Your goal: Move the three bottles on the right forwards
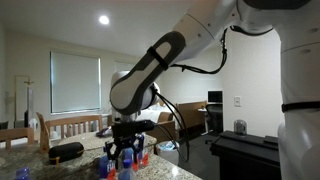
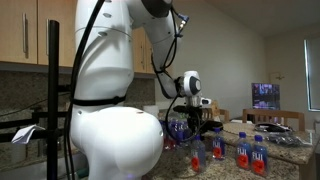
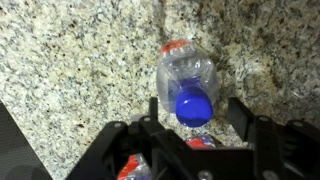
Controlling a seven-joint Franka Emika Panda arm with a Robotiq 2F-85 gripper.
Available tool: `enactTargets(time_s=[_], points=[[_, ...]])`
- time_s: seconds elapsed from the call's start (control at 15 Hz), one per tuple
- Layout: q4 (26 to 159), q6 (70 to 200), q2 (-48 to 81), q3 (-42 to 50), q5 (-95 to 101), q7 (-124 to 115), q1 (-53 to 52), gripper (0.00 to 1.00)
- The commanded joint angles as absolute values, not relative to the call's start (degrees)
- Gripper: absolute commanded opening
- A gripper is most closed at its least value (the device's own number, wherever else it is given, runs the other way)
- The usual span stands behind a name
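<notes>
Straddling one clear bottle (image 3: 186,68), the gripper (image 3: 195,108) points straight down at the granite countertop (image 3: 70,60). In the wrist view the jaws stand apart. One finger (image 3: 150,112) lies just beside the bottle's wall, and a visible gap separates the opposite finger from it. The gripper is released and clamps nothing. The bottle stands upright on the countertop. Its blue cap (image 3: 194,103) sits between the fingers, and its red-orange label shows at the far edge. Parts of two more bottles (image 3: 134,166) appear under the gripper body, partly hidden.

In both exterior views the arm (image 1: 150,70) reaches down so that the gripper hangs low over the cluster of bottles (image 1: 112,166). In an exterior view, three further bottles (image 2: 241,150) stand upright in a row beside the gripper, near one another. In an exterior view, a flat black oval object (image 1: 67,152) lies on the countertop, apart from the cluster.
</notes>
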State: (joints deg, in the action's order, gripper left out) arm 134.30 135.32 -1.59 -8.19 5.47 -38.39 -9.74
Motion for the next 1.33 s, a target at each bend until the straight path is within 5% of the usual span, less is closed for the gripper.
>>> enactTargets(time_s=[0.0, 0.6, 1.27], points=[[135.1, 136.5, -1.9, -8.4, 5.2, -36.0, -9.0, 0.99], [121.9, 126.6, -3.0, -4.8, 8.6, -33.1, -5.3, 1.00], [99.1, 119.2, 11.6, 0.6, 3.8, -17.1, -0.3, 1.00]])
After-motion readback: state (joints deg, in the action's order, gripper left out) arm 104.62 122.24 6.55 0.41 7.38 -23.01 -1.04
